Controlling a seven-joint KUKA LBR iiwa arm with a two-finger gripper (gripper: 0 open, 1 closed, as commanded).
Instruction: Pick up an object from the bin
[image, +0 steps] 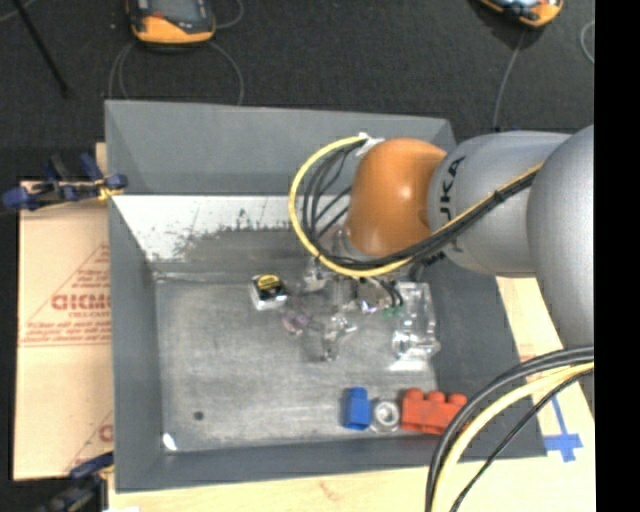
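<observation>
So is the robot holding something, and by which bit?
Cannot tell. The end effector is low in the middle of the bin, right by a small purple thing, but no grip shows.

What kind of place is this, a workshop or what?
Probably a robotics lab's bin-picking test cell. A KUKA arm reaches over a grey metal bin, which holds a few small loose things, such as a blue block and a red toy brick.

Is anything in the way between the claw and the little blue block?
Nothing visible. Only bare bin floor lies between the gripper and the blue block; the silver ring and orange brick sit beside it.
</observation>
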